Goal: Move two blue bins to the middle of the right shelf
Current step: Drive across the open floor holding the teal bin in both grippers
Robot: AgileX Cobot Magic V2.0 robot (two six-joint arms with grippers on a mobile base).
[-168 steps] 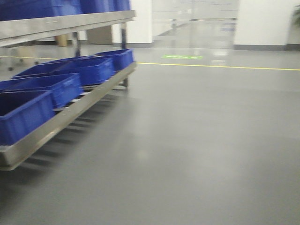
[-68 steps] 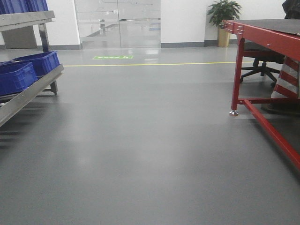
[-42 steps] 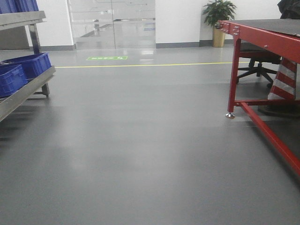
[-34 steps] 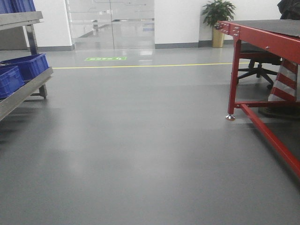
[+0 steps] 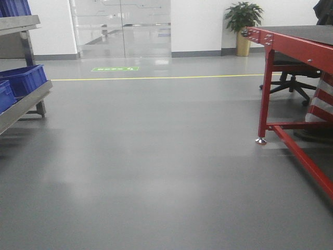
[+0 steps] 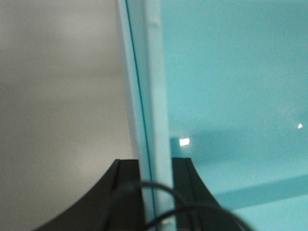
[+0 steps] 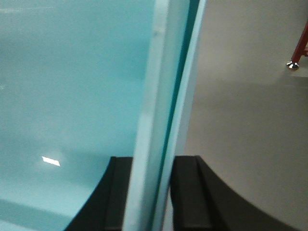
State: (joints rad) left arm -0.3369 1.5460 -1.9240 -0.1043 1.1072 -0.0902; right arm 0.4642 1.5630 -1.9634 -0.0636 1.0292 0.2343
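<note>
Left tool (image 6: 156,168): I have its two black fingers pinching the upright wall of a pale turquoise-blue plastic bin (image 6: 231,96), one finger on the outer face and one on the inner face. Right tool (image 7: 153,166): I have it pinching a turquoise-blue wall in the same manner, with the bin interior (image 7: 72,72) on its left. Both wrist views show the bin held off the smooth grey floor (image 5: 156,172), which lies on the outer side of each wall. The front view does not show the held bin.

In the front view, a steel shelf rack (image 5: 23,104) at the left edge carries dark blue plastic bins (image 5: 28,78) on its low tier. A red steel frame (image 5: 268,94) with a dark tabletop stands at the right, well apart from the rack. A yellow floor line (image 5: 156,78) crosses between them, near a green floor marking (image 5: 115,69). A potted plant (image 5: 243,15) stands against the far wall.
</note>
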